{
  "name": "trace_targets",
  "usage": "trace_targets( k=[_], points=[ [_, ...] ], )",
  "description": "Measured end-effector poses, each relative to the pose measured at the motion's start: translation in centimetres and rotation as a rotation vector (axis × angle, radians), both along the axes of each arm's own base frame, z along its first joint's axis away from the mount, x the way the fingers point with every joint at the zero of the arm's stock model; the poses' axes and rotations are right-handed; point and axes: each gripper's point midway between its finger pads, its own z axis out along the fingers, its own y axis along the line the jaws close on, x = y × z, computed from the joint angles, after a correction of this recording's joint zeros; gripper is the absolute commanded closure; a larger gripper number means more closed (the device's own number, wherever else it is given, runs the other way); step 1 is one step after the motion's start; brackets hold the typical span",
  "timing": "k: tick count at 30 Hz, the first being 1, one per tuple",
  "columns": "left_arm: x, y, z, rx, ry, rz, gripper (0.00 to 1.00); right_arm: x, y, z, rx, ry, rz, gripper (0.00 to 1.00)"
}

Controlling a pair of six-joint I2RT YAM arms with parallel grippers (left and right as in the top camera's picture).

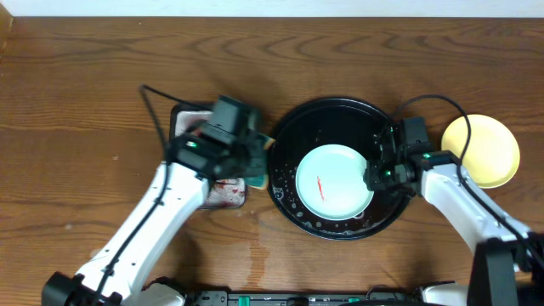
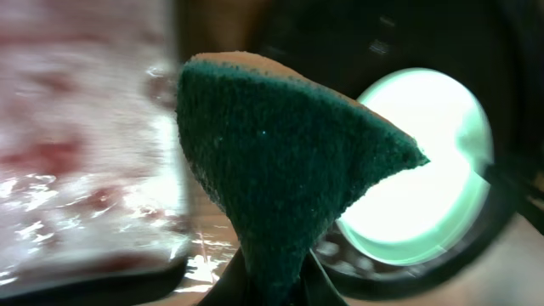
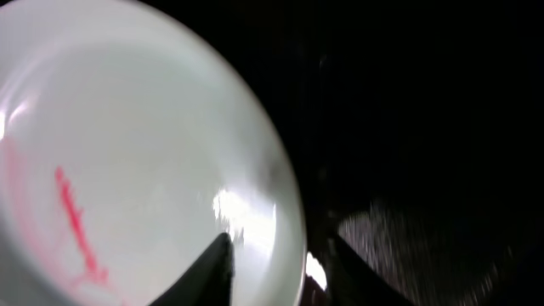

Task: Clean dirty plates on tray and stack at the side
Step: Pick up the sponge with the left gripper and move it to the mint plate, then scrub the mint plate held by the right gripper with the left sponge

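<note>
On the round black tray (image 1: 293,127) lies one pale blue-white plate (image 1: 331,180) with a red streak across it. My right gripper (image 1: 371,177) is at that plate's right edge; in the right wrist view its fingers (image 3: 217,268) stand apart, straddling the plate's rim (image 3: 293,212), one over the plate (image 3: 127,127) and one over the tray (image 3: 425,127). My left gripper (image 1: 255,157) hovers between the small tray and the black tray, shut on a teal sponge (image 2: 280,161). A pale yellow plate (image 1: 482,150) rests on the table to the right of the tray.
A small rectangular tray (image 1: 223,194) with red-stained foam (image 2: 76,170) sits under my left arm, just left of the black tray. Wet droplets dot the black tray's floor (image 1: 306,221). Cables arc above both wrists.
</note>
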Motion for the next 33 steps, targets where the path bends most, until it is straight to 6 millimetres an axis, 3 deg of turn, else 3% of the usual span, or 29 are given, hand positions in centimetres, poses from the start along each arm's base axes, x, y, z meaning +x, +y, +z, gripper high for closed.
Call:
trace_targets(
  k=[4, 15, 19, 24, 28, 31, 33],
  points=[
    [-0.4, -4.5, -0.4, -0.052, -0.013, -0.053, 0.93, 0.9, 0.1, -1.8, -0.011, 0.001, 0.019, 0.99],
    [-1.2, -15.5, -5.9, -0.179, 0.036, -0.087, 0.93, 1.0, 0.2, -2.0, -0.003, 0.011, 0.017, 0.99],
    [-1.6, -18.2, -8.3, -0.21, 0.057, -0.098, 0.93, 0.9, 0.2, -2.0, -0.003, 0.016, 0.018, 0.99],
    [-2.4, -17.0, -12.3, -0.102, 0.119, -0.058, 0.92, 0.6, 0.3, -2.0, 0.001, 0.028, 0.019, 0.99],
    [-1.8, -15.4, -12.6, -0.008, 0.094, -0.018, 0.92, 0.4, 0.4, -2.0, 0.007, 0.038, 0.021, 0.99],
    [-1.1, -12.8, -12.9, 0.132, 0.052, 0.018, 0.92, 0.3, 0.4, -2.1, 0.009, 0.041, 0.022, 0.99],
    [-0.5, -9.6, -12.9, 0.284, 0.009, 0.055, 0.92, 0.3, 0.4, -2.1, 0.01, 0.043, 0.022, 0.99]
  ],
)
